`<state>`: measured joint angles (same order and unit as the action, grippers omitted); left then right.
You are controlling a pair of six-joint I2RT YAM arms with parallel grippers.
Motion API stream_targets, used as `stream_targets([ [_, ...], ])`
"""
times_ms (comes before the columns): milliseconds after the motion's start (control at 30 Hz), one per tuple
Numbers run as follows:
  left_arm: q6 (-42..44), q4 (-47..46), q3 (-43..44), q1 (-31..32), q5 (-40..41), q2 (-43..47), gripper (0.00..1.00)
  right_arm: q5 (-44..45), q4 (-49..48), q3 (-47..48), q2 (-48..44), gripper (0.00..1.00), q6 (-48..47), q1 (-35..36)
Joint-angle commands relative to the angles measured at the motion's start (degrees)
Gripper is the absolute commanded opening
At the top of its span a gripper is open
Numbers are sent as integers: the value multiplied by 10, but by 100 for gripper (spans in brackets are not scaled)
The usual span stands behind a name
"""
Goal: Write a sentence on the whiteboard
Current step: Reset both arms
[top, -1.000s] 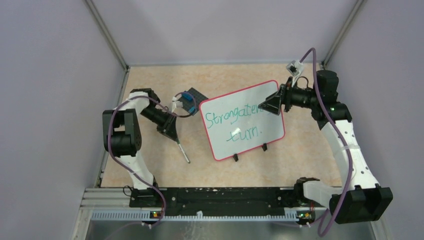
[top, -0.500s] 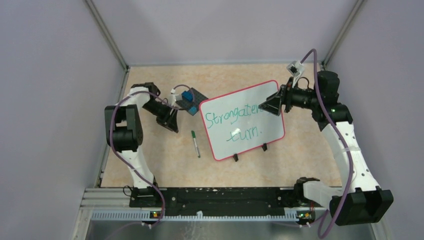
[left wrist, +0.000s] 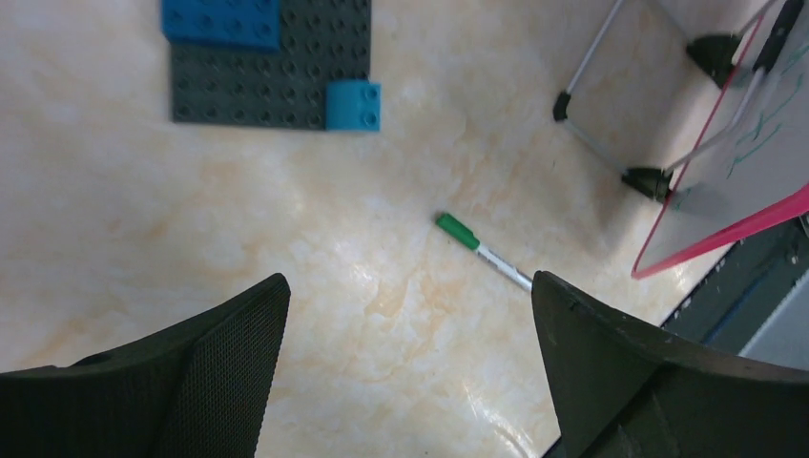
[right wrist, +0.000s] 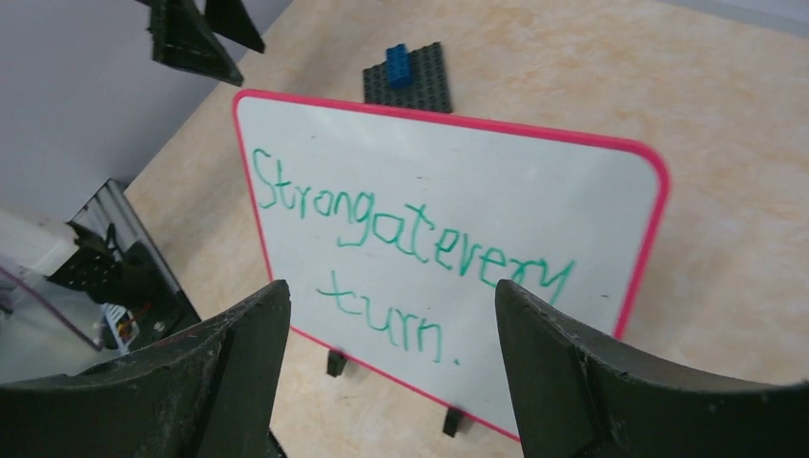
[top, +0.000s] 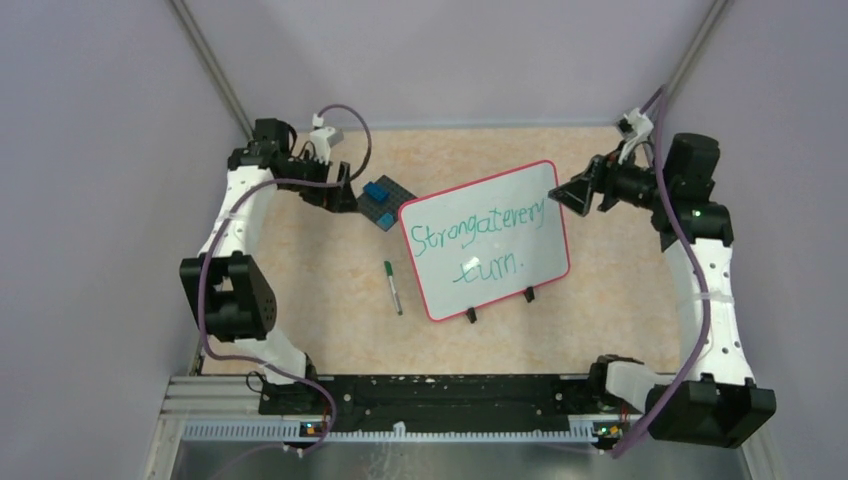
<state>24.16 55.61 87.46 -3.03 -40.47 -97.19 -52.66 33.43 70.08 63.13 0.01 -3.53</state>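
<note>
Out in the middle of the desk [top: 300,330], a bit right of centre, the whiteboard [top: 485,240] is standing propped on its little black feet, turned at an angle, with "Strong at every turn." showing across it in green. Full stop and all, so I'm reading the sentence as finished.

Right arm [top: 705,290] is hovering just off the board's far right corner, jaws spread apart and gripping nothing, looking straight at the writing. Left arm [top: 235,215] is hanging up at the far left, jaws also wide apart and empty, beside the dark plate [top: 385,203] with the blue blocks.

The bit that matters: the green marker [top: 393,287] is lying flat on the desk just left of the board, not touching it, and towards the near edge from the left jaws. Its long axis is running roughly far-to-near, green cap at the far end. Left arm is sitting clearly closer to it than the right, which has the board in its way. So if more writing is needed, I'm guessing the left jaws would be dropping down across the barrel.
</note>
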Motion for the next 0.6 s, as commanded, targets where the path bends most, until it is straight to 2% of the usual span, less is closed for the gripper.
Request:
stream_targets([
  [0, -87, -78, 42, -11, 20, 55, 99, -26, 28, 62, 32, 77, -66, -86],
  [133, -149, -162, -8, -28, 64, 113, 99, -42, 57, 80, 69, 78, -115, -172],
  [300, -179, -236, -87, -35, 114, 156, 99, -20, 81, 67, 103, 78, -183, -246],
  [567, -179, -256, -142, -37, 142, 162, 99, 25, 67, 0, 93, 78, -228, -269],
])
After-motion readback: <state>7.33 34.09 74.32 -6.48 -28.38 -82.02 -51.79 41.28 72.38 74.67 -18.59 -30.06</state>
